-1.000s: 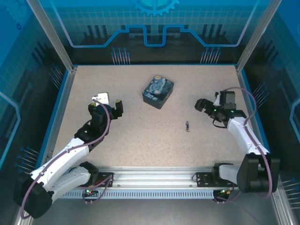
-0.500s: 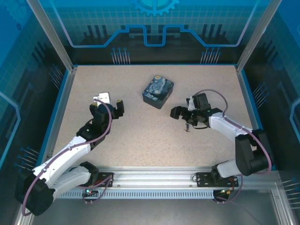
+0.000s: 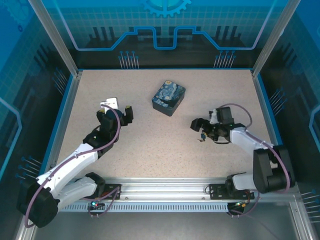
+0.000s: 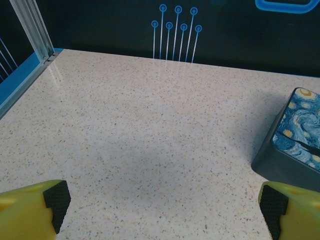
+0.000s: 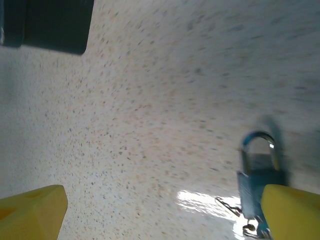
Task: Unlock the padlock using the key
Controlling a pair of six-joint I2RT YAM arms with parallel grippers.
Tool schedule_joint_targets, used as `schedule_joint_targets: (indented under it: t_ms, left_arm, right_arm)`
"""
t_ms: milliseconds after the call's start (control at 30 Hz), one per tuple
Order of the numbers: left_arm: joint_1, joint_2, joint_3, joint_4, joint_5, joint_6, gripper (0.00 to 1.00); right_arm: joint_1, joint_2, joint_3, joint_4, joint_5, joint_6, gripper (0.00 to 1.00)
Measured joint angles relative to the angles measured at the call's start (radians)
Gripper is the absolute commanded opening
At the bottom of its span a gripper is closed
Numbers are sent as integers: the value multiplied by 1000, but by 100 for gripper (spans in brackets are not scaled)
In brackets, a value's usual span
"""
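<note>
Top external: tin (image 3: pixel 168 98) well beyond padlock (image 3: pixel 200 136)

A rectangular tin with a blue-and-yellow starry-night lid (image 3: pixel 169 98) sits flat on the speckled beige surface (image 3: pixel 145 150), toward its far middle. Blue circuit-patterned panels (image 3: pixel 165 25) wall the surface in. A ribbed aluminium rail (image 3: pixel 165 187) runs along its near edge.
</note>
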Motion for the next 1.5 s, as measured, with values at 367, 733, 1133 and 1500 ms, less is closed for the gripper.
schedule_joint_targets:
  t_ms: [367, 733, 1133, 1500]
  left_arm:
    - [10, 12, -11, 69, 0, 21, 99]
    - [163, 55, -166, 273, 43, 166, 99]
    - [272, 357, -282, 666, 127, 249, 99]
    - [409, 544, -286, 902, 307, 264, 99]
  right_arm:
    - [-142, -221, 88, -123, 33, -90, 100]
    - [-165, -275, 22, -23, 497, -130, 100]
    - [-108, -111, -97, 343, 737, -298, 100]
    - [-53, 20, -287, 830, 729, -484, 100]
